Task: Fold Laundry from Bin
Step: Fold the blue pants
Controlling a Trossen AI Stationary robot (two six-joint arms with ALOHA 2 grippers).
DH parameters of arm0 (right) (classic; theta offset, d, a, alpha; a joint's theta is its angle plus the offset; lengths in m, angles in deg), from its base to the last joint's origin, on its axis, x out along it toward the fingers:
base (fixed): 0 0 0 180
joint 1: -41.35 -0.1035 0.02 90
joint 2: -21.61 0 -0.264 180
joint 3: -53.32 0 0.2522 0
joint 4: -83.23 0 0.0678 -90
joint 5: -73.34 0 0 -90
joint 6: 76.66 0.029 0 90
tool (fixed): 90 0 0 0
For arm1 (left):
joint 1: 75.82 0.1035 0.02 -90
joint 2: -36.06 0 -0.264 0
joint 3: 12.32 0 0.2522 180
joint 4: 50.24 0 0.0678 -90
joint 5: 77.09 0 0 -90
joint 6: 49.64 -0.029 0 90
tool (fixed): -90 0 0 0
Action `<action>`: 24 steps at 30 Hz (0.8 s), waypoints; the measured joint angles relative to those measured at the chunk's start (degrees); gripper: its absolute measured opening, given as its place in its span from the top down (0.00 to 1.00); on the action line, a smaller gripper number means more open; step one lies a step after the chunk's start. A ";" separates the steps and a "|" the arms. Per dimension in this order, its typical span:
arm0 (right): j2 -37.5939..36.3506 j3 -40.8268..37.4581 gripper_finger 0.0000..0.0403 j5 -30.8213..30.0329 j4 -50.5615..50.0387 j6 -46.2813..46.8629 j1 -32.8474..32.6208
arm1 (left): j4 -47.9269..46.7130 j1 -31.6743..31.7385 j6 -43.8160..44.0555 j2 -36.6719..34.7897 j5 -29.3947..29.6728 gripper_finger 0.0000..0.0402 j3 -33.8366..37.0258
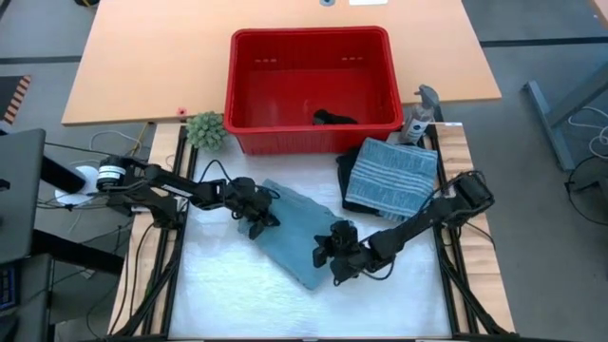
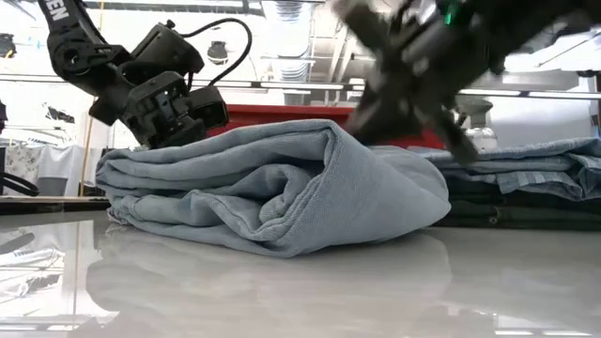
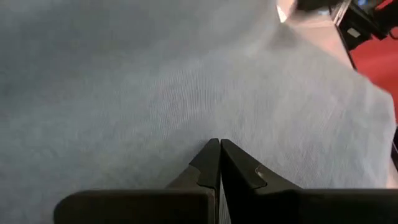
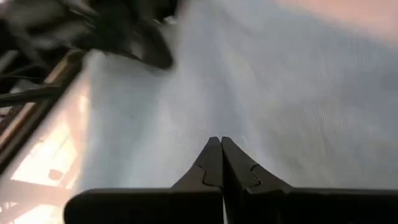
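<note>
A light blue cloth [image 1: 296, 233] lies folded into a thick pad in the middle of the white table; the low view shows its rounded folds [image 2: 282, 188] resting on the tabletop. My left gripper [image 1: 255, 217] is shut at the cloth's left end. My right gripper [image 1: 330, 255] is shut over the cloth's near right end and shows blurred in the low view [image 2: 413, 75]. The red bin [image 1: 233, 76] stands at the far side, with a dark garment [image 1: 334, 118] lying on its floor. My left gripper has its shut fingertips [image 3: 219, 144] against the cloth's top layer [image 3: 186, 93] near its left end, slanting down from the table's left. The cloth lies flat on the table beneath it. My right gripper points its shut fingers [image 4: 219, 142] slanting down at the cloth's surface [image 4: 280, 81]; I cannot tell whether they touch it.
A folded blue-grey striped cloth [image 1: 391, 171] sits on a dark folded garment at the far right, next to the bin. A small green plant [image 1: 204, 128] stands left of the bin and a grey object [image 1: 423, 109] right of it. Bare white tabletop [image 1: 237, 294] lies toward the near edge.
</note>
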 joint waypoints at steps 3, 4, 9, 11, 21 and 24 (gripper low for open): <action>-3.98 0.02 0.96 -1.03 -0.23 -5.77 -0.59 | -1.25 -0.31 0.22 0.00 -0.01 1.00 -0.01; -5.35 0.02 0.96 -1.03 -0.40 -7.59 -0.79 | -1.56 -0.44 0.19 -0.03 0.00 1.00 -0.02; -8.41 0.11 0.96 2.19 6.09 -21.22 -3.01 | -2.87 -0.61 0.04 -0.05 0.45 1.00 -0.11; -7.37 0.52 0.96 8.46 8.20 -25.45 -3.13 | -2.69 -0.62 0.04 -0.06 0.47 1.00 -0.11; 9.77 13.37 0.96 27.25 8.09 -38.33 0.88 | -2.67 -0.95 2.22 0.19 2.92 1.00 -0.17; 13.27 13.26 0.96 30.50 8.00 -37.54 1.26 | -3.10 -0.98 2.43 0.19 3.03 1.00 -0.22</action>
